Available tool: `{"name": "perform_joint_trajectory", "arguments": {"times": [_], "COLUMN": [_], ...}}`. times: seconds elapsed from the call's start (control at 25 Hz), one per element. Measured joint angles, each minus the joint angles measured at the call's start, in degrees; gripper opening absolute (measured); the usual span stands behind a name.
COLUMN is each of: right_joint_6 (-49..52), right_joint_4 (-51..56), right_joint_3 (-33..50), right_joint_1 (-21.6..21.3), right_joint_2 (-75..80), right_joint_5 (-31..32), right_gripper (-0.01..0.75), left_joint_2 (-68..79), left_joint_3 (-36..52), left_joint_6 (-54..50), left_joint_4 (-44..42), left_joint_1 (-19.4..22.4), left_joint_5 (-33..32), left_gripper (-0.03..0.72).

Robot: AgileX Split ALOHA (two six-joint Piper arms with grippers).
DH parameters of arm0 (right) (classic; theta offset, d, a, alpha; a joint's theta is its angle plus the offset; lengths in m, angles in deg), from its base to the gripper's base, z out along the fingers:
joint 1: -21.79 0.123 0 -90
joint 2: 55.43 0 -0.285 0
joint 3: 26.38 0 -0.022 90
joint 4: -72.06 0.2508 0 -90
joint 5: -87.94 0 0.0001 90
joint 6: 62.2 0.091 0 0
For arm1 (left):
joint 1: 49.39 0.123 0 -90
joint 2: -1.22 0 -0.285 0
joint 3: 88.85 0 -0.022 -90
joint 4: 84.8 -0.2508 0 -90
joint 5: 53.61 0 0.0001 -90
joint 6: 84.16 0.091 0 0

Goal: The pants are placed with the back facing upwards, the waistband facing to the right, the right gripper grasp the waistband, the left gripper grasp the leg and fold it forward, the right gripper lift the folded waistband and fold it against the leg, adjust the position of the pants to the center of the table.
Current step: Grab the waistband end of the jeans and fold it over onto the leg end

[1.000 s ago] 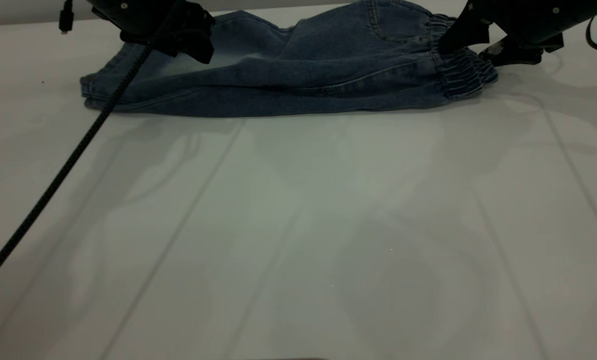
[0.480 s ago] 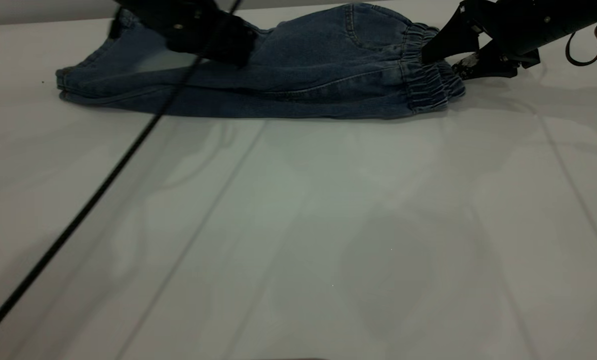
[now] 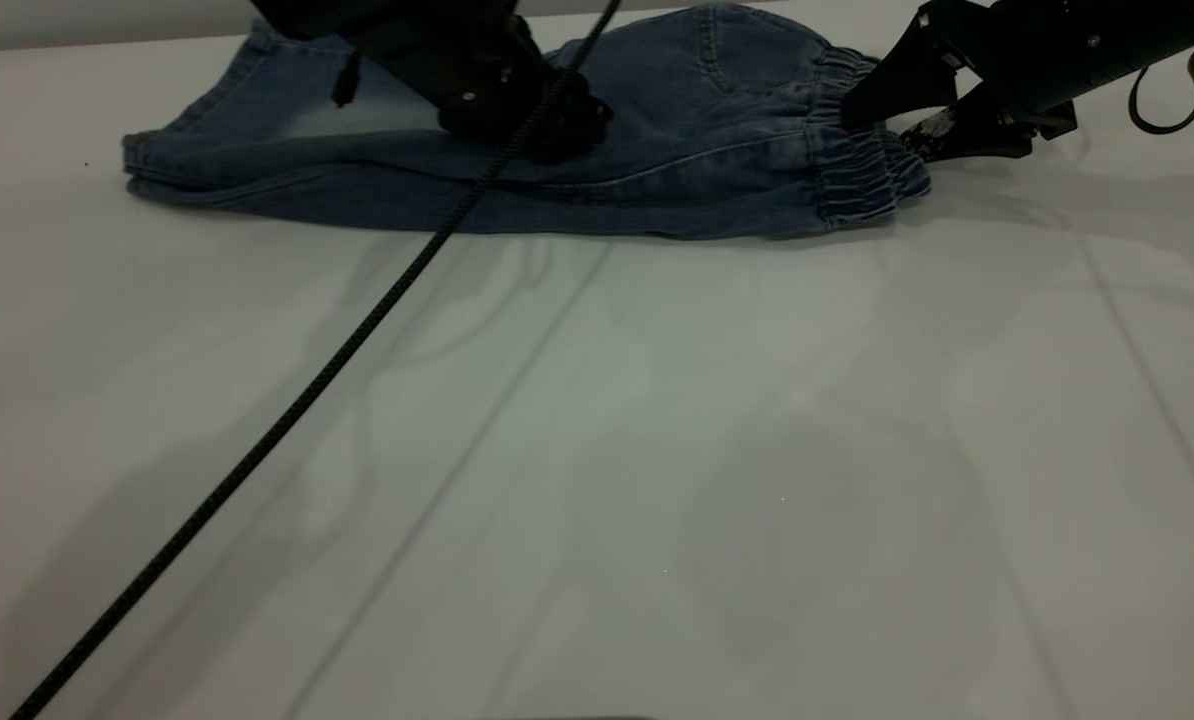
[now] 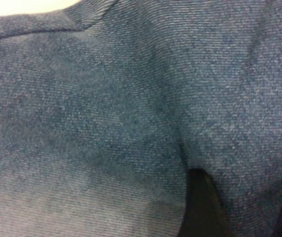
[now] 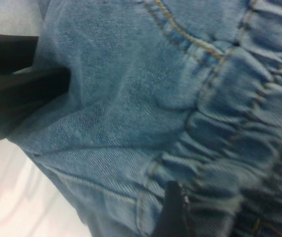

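We see a broad white tabletop (image 3: 657, 450) filling nearly the whole exterior view, smooth and faintly glossy, crossed by thin pale lines and soft grey shadows. Along its far edge we make out a narrow grey strip of wall (image 3: 77, 22).

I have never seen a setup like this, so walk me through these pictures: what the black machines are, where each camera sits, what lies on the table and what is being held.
Two black robot arms work at a white table, each ending in a two-fingered tool. The wide picture comes from a camera facing them; the two close-ups come from cameras on the arms' wrists. Blue denim pants, folded lengthwise, lie at the table's far edge. The right tool is at the gathered waistband, its dark fingers on either side of the ruffles, apparently pinching them. The left tool presses down on the middle of the pants; its wrist view shows only denim and a dark finger. A black cable trails from that arm.
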Motion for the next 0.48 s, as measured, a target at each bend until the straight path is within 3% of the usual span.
{"name": "perform_joint_trajectory", "arguments": {"times": [0.16,0.28,0.36,0.48], "right_joint_6": [0.0,0.0,0.0,0.73], "right_joint_4": [-0.05,-0.14,-0.23,-0.79], "right_joint_3": [0.0,0.0,0.0,0.06], "right_joint_1": [1.81,3.23,3.67,3.62], "right_joint_2": [0.0,0.0,0.09,0.1], "right_joint_5": [-0.2,-1.33,-1.93,-2.55], "right_gripper": [0.493,0.435,0.339,0.111], "left_joint_2": [0.18,0.18,0.18,0.18], "left_joint_3": [-0.49,-0.51,-0.56,-0.56], "left_joint_6": [0.0,0.0,0.0,0.0], "left_joint_4": [0.0,0.0,0.0,0.0], "left_joint_1": [-1.56,-1.81,-1.83,-1.83], "left_joint_5": [-0.65,-1.11,-1.24,-1.37], "left_gripper": [0.412,0.412,0.412,0.412]}}
